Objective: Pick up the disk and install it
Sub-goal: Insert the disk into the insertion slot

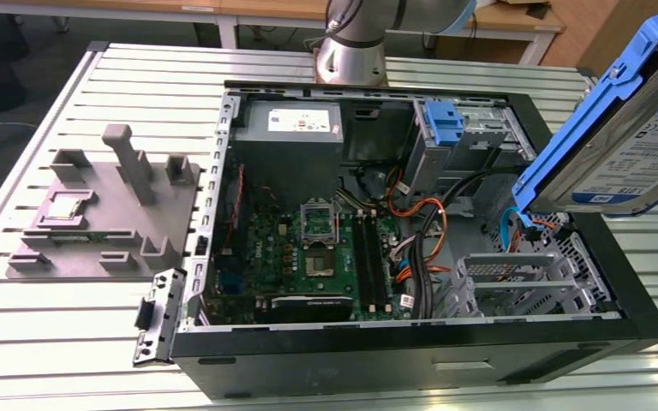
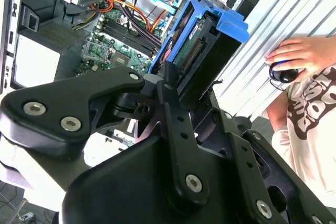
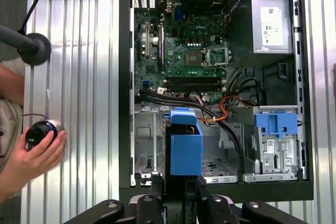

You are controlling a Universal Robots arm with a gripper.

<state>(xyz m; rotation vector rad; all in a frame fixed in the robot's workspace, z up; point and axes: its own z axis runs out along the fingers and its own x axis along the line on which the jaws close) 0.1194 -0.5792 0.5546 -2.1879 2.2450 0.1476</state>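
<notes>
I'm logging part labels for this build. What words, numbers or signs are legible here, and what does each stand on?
No text can be quoted with confidence.
Silver metal disk in its bright blue plastic bracket: white-and-blue label, print too small to read.
Grey power-supply box: white label, print too small to read.
Green motherboard: tiny markings, unreadable.
Person's pale shirt: large lettering, cut off, no whole word.

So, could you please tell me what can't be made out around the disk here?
Exterior view: the disk is cut off by the picture's right edge.
First wrist view: the disk hides part of the drive cage behind it.
Second wrist view: the gripper hides the disk's near end behind its own links.
</notes>
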